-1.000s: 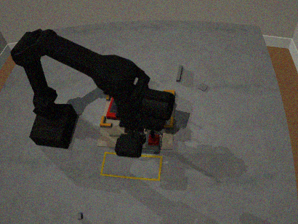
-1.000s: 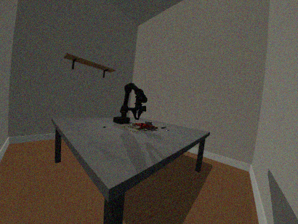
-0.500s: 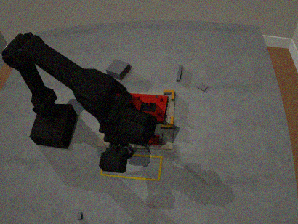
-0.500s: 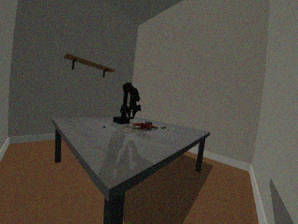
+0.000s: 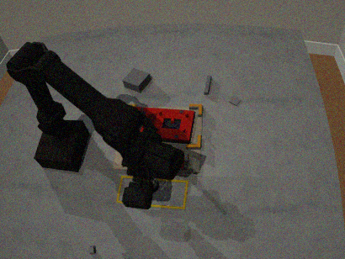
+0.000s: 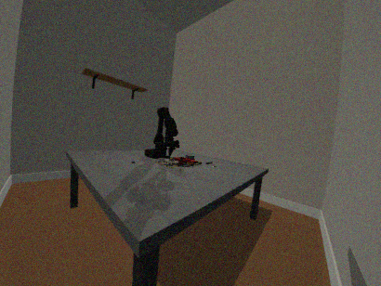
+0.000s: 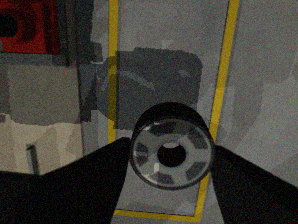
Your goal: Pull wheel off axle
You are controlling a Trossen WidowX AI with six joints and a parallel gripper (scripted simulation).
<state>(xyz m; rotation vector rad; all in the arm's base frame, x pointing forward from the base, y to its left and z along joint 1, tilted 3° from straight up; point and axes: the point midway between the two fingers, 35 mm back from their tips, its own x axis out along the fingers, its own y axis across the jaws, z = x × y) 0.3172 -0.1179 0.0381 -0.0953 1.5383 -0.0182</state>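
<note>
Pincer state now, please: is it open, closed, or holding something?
Pincer: closed on the wheel, held above the yellow marked area.

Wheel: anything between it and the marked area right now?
Nothing visible. The pincer is shut on the wheel, and in the wrist view the wheel sits over the yellow-outlined marked area, with only shadow on the table inside the outline. The red fixture lies off to the side, outside the outline.
</note>
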